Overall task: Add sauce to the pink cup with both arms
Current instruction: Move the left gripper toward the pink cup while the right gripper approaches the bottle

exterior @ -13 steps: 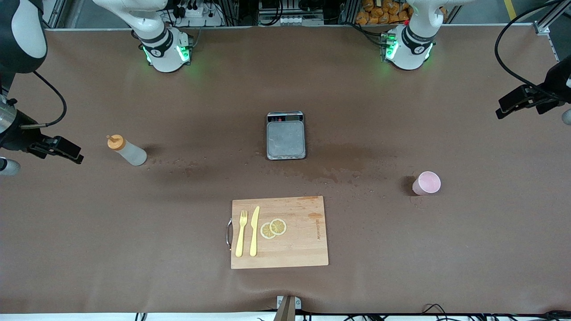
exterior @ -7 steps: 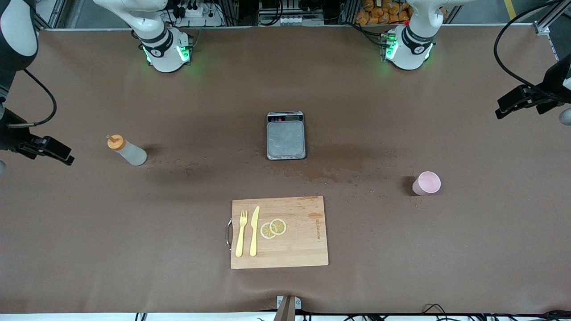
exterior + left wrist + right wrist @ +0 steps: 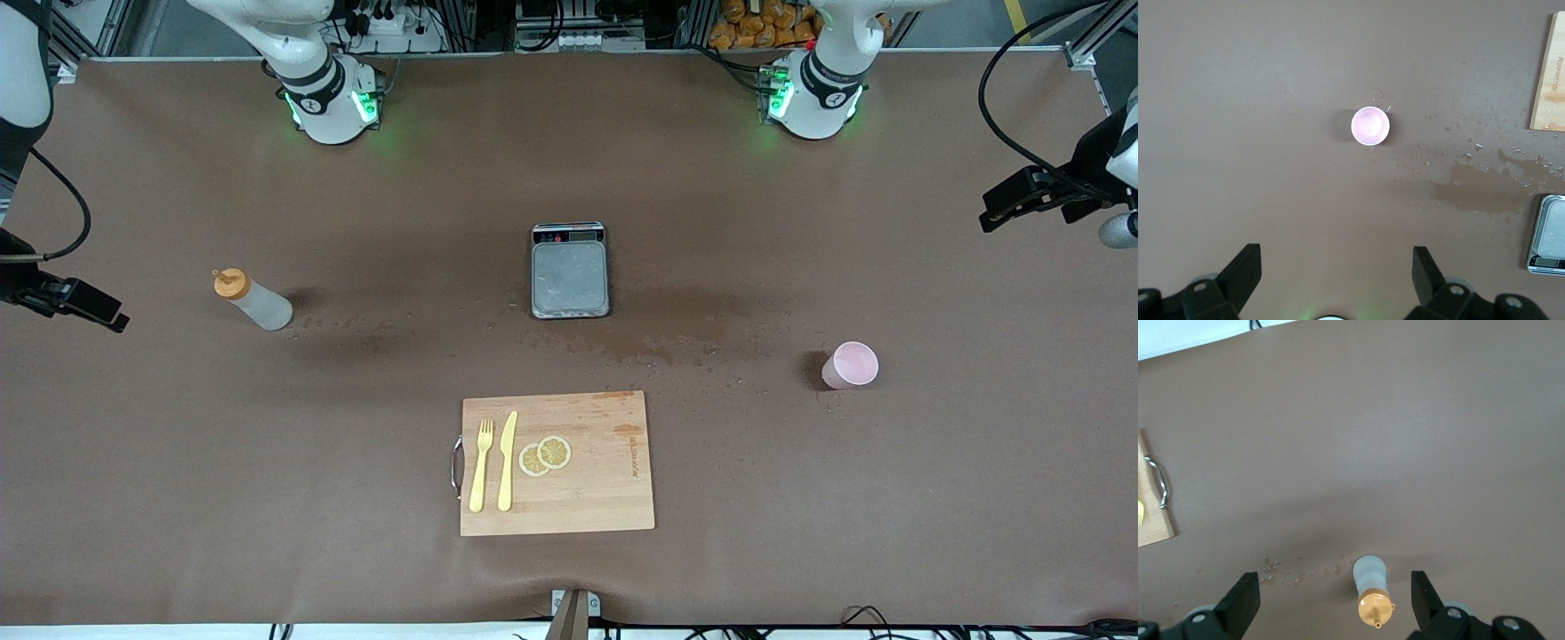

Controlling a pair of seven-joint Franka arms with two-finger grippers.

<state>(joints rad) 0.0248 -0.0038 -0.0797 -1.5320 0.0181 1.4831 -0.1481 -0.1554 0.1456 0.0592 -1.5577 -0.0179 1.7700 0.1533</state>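
Two open grippers hang high above my table, neither touching anything. My left gripper point(image 3: 1331, 280), jaws spread wide, is up over the left arm's end of the table, looking down on the pink cup point(image 3: 851, 364), which stands upright on the bare brown mat toward that end. My right gripper point(image 3: 1331, 600), equally wide open, is up over the right arm's end, above the sauce bottle point(image 3: 254, 300), which stands upright with its orange nozzle cap point(image 3: 1375, 611) on top. Between them sit the grey scale point(image 3: 570, 270) and, nearer the front edge, the cutting board point(image 3: 557, 463).

I judge the bottle soft-walled and light: a squeeze at mid-body holds it, but too hard will spurt sauce early. The cup looks thin, light and easily tipped; I would pinch its wall gently below the rim.
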